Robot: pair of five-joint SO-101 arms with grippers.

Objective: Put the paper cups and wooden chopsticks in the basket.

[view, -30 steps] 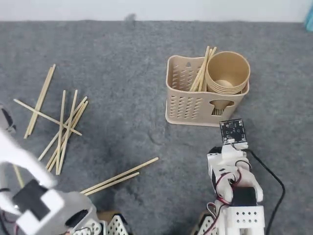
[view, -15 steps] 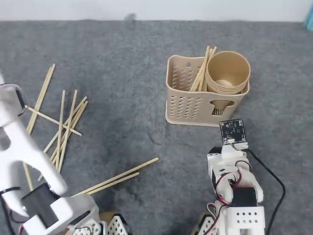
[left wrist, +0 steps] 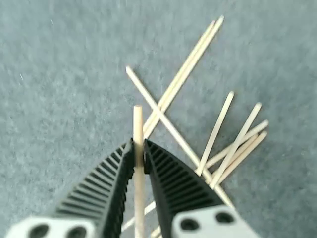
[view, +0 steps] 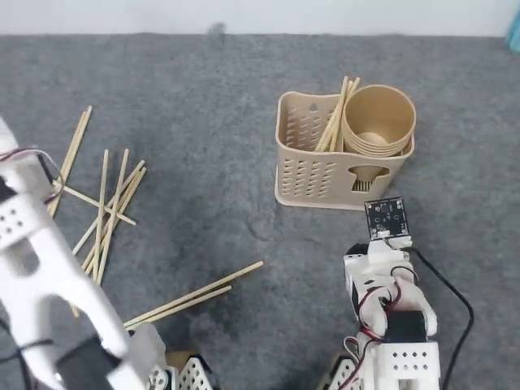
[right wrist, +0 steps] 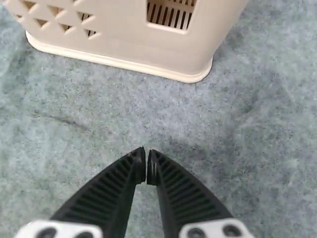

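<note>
My left gripper [left wrist: 138, 144] is shut on a single wooden chopstick [left wrist: 137, 121], which sticks out past the fingertips above the carpet. Several loose chopsticks [left wrist: 218, 134] lie crossed just beyond it. In the high view the left arm [view: 32, 244] stands at the left edge beside that scattered pile [view: 106, 211]. The beige basket [view: 313, 175] holds stacked paper cups [view: 378, 122] and a few chopsticks [view: 337, 110]. My right gripper [right wrist: 146, 157] is shut on nothing, low over the carpet in front of the basket [right wrist: 124, 29].
Two more chopsticks [view: 195, 292] lie side by side near the front middle of the grey carpet [view: 211, 106]. The right arm [view: 386, 276] sits folded just in front of the basket, with its black cable [view: 451, 296] running along its right.
The left arm has swung away from the front edge and now reaches farther along the left side by the chopstick pile. The right arm has not moved.
</note>
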